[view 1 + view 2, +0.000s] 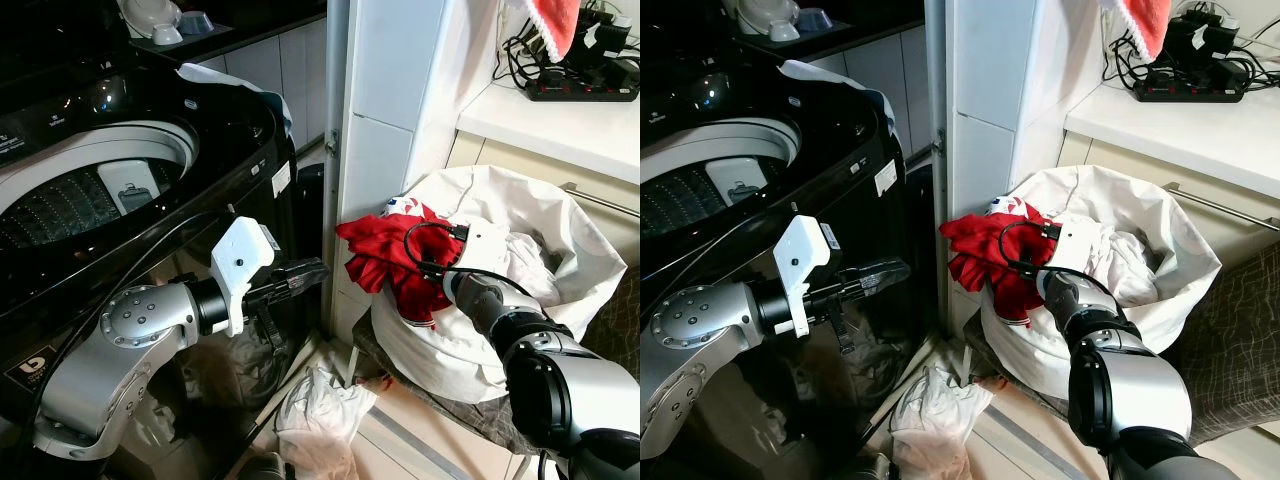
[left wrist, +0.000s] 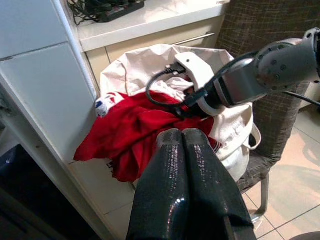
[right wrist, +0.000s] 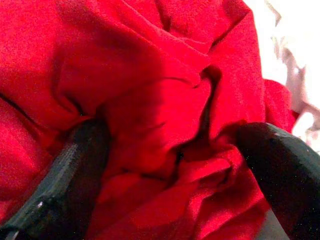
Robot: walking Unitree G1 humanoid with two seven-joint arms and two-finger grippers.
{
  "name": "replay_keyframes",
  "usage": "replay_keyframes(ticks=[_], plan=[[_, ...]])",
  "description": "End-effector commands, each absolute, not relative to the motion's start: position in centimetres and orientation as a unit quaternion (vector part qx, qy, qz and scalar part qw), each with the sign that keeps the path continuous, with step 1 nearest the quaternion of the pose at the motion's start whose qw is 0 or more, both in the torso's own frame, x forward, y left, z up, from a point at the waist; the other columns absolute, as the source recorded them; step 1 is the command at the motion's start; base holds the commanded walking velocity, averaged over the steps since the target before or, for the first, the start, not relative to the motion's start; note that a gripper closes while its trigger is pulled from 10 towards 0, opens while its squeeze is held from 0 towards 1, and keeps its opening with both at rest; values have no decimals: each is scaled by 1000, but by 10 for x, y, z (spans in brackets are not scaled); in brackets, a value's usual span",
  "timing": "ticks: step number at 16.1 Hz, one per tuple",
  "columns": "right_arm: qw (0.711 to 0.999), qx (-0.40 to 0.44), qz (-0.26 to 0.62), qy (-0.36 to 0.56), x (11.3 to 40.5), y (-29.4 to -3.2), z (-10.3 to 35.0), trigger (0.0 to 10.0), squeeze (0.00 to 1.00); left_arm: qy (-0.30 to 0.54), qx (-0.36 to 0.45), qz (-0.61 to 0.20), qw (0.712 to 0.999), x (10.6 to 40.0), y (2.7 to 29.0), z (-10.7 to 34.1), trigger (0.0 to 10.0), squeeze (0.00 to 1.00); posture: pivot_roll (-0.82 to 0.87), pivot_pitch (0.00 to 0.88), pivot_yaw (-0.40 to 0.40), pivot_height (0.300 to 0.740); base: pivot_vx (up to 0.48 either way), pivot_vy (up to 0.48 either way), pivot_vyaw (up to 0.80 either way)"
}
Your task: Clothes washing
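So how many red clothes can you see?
2. One red garment hangs over the white laundry bag, with the right gripper around it; another red cloth hangs above the counter. More may hide inside the bag.

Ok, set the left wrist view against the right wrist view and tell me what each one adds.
Left wrist view: the left gripper, fingers pressed together, pointing toward the white laundry bag on a chair, the tiled pillar, and the right arm's wrist reaching into the bag.

Right wrist view: a close look at the right gripper, its two black fingers spread with folds of cloth bunched between them.

Both: the red garment.
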State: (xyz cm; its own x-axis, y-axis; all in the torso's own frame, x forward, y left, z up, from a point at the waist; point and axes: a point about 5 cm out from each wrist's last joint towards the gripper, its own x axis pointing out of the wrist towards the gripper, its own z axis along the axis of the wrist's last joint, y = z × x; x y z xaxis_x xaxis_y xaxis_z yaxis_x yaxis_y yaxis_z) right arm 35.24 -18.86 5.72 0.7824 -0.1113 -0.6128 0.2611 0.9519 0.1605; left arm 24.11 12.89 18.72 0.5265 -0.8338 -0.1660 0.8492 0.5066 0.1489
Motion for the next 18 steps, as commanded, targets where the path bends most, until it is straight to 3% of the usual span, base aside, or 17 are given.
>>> replay_keyframes(ticks=[1, 2, 3, 4, 15, 17, 18], plan=[[928, 107, -112, 339, 344, -193, 47, 10000, 0, 34, 115, -488, 864, 239, 126, 190, 10000, 0, 350, 0, 30, 740, 0, 0, 0], [928, 109, -126, 334, 344, -199, 48, 6353, 0, 32, 118, -480, 869, 241, 126, 191, 10000, 0, 352, 0, 28, 740, 0, 0, 0], [928, 114, -131, 330, 345, -201, 49, 1843, 0, 30, 118, -477, 870, 242, 127, 192, 10000, 0, 354, 0, 27, 740, 0, 0, 0], [929, 122, -139, 321, 346, -205, 52, 0, 0, 26, 119, -468, 875, 244, 128, 194, 10000, 0, 355, 0, 26, 740, 0, 0, 0], [933, 140, -148, 297, 352, -211, 63, 0, 0, 17, 123, -448, 885, 248, 129, 196, 10000, 0, 351, 0, 30, 740, 0, 0, 0], [948, 113, -143, 263, 360, -213, 75, 0, 0, 6, 117, -418, 901, 254, 131, 197, 10000, 0, 338, 0, 24, 740, 0, 0, 0], [969, 72, -143, 189, 373, -216, 100, 0, 0, -12, 121, -351, 928, 264, 136, 197, 10000, 0, 319, 0, 15, 740, 0, 0, 0]])
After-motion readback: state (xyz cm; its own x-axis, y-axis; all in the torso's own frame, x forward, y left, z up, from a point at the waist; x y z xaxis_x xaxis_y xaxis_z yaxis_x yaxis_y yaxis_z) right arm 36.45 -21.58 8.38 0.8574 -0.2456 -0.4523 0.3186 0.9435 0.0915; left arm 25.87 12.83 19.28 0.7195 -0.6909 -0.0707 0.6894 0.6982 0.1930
